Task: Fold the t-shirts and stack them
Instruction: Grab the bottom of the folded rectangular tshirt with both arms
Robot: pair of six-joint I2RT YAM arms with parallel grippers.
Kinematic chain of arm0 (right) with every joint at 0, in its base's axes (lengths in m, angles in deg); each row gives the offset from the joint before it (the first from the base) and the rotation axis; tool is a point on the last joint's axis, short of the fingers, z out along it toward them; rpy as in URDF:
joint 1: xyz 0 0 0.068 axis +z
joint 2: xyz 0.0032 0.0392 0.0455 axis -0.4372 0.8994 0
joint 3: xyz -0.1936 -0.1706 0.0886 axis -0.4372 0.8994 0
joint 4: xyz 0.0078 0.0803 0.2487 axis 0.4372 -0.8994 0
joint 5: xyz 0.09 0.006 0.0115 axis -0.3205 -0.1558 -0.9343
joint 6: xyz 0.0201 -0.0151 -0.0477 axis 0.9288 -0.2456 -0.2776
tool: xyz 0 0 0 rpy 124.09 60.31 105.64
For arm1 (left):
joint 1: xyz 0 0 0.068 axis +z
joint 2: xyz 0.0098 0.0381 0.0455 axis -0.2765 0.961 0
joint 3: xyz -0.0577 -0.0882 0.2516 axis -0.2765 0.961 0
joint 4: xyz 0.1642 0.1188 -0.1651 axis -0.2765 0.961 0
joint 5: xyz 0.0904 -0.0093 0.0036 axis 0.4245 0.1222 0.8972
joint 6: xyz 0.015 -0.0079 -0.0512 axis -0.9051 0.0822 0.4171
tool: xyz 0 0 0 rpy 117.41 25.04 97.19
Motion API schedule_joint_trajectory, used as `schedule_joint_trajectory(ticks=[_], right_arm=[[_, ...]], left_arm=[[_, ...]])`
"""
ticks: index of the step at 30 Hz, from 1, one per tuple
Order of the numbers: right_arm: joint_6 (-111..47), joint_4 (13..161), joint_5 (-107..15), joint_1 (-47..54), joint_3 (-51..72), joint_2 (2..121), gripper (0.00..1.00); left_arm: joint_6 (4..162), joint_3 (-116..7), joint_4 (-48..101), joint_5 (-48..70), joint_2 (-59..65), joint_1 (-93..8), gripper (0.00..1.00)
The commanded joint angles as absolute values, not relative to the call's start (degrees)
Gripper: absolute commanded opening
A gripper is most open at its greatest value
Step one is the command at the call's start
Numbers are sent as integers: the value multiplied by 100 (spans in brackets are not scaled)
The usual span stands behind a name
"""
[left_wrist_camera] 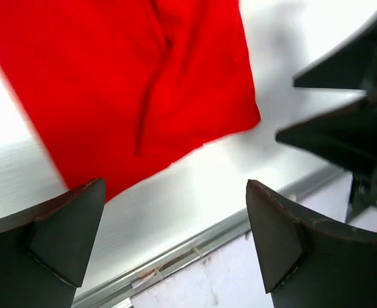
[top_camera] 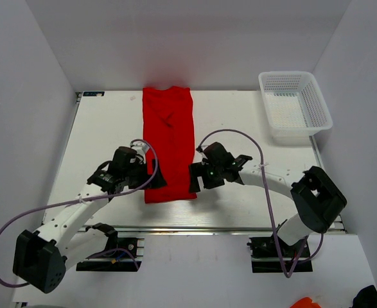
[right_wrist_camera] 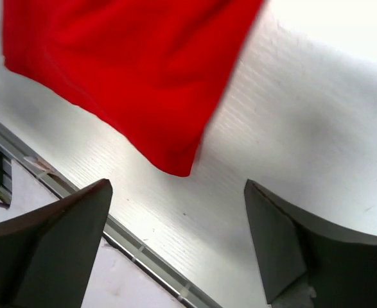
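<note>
Symmetrically agape: left gripper (left_wrist_camera: 175,187), right gripper (right_wrist_camera: 176,185)

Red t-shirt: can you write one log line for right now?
t-shirt: folded into long strip, flat | left gripper: open, by near-left corner | right gripper: open, by near-right corner | basket: far right

A white plastic mesh basket (top_camera: 320,106), rectangular with flaring walls, sits at the far right corner of the flat white table (top_camera: 105,128), close to the pale grey wall (top_camera: 361,77) on that side. A silver metal rail (top_camera: 227,230) runs along the table's near edge. A small dark label (top_camera: 93,94) lies at the far left corner. At bottom right, an orange object (top_camera: 306,302) and a black shape (top_camera: 371,297) are too cropped to identify.
</note>
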State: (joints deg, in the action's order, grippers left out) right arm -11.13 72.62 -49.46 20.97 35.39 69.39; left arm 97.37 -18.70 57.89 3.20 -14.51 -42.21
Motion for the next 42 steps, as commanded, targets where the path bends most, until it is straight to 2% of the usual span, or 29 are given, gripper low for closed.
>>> schedule_joint_trajectory(ticks=[1,6,11,13,16,17,19,20,23,25,26,27,28,29,30,42], right_arm=[[-1244,7176,-4753,2075,3322,6750,90],[-955,7580,-4735,2101,3287,7004,90],[-744,7800,-4875,2145,3243,7382,90],[-743,7887,-4954,2171,3234,7470,87],[-734,7844,-5007,2206,3181,7637,76],[-717,7809,-5025,2215,3164,7699,64],[-691,7783,-5069,2233,3172,7760,55],[-656,7748,-5086,2250,3199,7778,46],[-594,7704,-5069,2268,3348,7717,32],[-594,7634,-5069,2242,3409,7664,17],[-576,7616,-5060,2250,3453,7664,11],[-594,7581,-5060,2242,3489,7638,0],[-524,7607,-5034,2242,3550,7612,0],[-524,7650,-5069,2233,3637,7585,0],[-541,7729,-5121,2215,3699,7567,0],[-682,7739,-5394,2198,4174,7286,0]], left_arm=[[10036,-2128,6578,1368,-1668,-4233,100],[10712,-1830,6808,1800,-1281,-4181,100],[11092,-1268,6650,2097,-1553,-4128,100],[11180,-1135,6536,2169,-1614,-4128,100],[11180,-907,6168,2169,-1528,-4128,100],[11180,-836,6079,2108,-1475,-4128,100],[11180,-836,5851,2107,-1290,-4250,98],[11180,-775,5780,1977,-1220,-4251,98],[11118,-652,5430,1783,-1027,-4251,87],[11065,-581,5375,1729,-956,-4251,84],[11065,-581,5375,1729,-895,-4251,77],[11004,-581,5375,1729,-894,-4251,74],[11004,-520,5375,1729,-894,-4251,70],[11004,-519,5375,1677,-894,-4251,61],[10952,-450,5375,1590,-894,-4251,59],[10898,-63,5708,1281,-1140,-4251,57]])
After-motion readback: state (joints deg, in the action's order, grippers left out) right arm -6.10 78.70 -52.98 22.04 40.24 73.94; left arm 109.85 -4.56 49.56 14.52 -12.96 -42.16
